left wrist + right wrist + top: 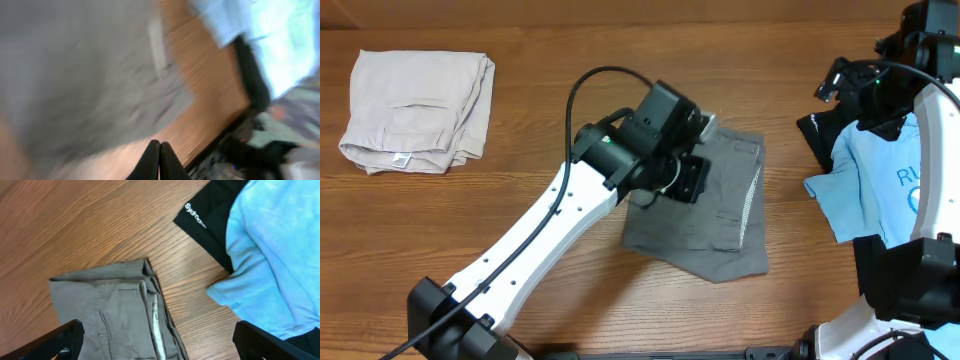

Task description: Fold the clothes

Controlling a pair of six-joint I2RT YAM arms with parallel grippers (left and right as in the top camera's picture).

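Pinched-shut left end effector hangs over the grey shorts lying mid-worktop, right end effector spread wide near their edge, where a careless grab could snag the nearby blue T-shirt.

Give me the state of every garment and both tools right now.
Grey shorts: folded, lying flat.
Beige shorts: folded, far left, nothing touching them.
Blue T-shirt: unfolded, bunched at the right.
Black cloth: partly under the T-shirt.
Left tool: shut, empty, above the grey shorts.
Right tool: open, empty.
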